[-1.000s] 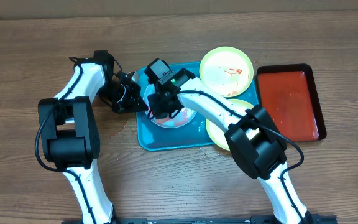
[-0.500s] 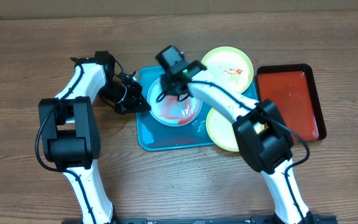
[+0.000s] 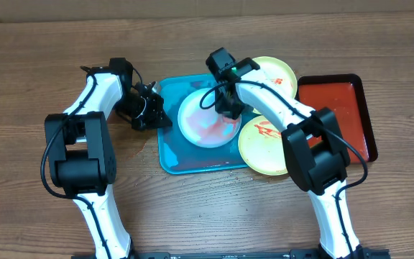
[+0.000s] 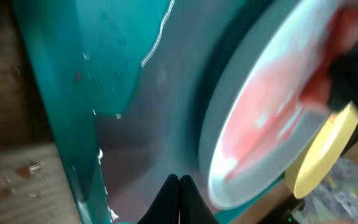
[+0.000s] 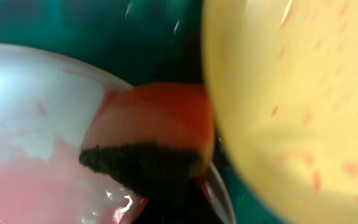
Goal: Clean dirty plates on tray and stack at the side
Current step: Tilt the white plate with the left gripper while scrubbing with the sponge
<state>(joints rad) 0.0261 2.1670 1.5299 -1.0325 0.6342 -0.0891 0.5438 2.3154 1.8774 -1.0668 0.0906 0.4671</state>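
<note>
1. Fingers (image 4: pixel 168 200) of the left gripper (image 4: pixel 178 182) shut tip to tip, only a thin pale line between them, low over the wet-looking floor of the turquoise tray (image 4: pixel 73 93); unclear whether pinching its rim.
2. Just beyond those tips, the blue-white plate (image 4: pixel 260 118) inside the tray, streaked pink and red.
3. On that plate's right edge, an orange-red sponge (image 5: pixel 154 118) with a dark scouring face, set against the smeared surface and clamped by the right gripper (image 3: pixel 226 106), its fingers narrow around it.
4. Just beside the blue-white plate, toward the robot, the near yellow-green plate (image 3: pixel 268 147), red-flecked and lying over the tray's right rim.
5. Farther back, the far yellow-green plate (image 3: pixel 279 72), partly hidden by the right arm (image 3: pixel 264 101), at the tray's far right corner.
6. Right of both, a red, black-rimmed tray (image 3: pixel 340 119) on the wooden table (image 3: pixel 34 57).
</note>
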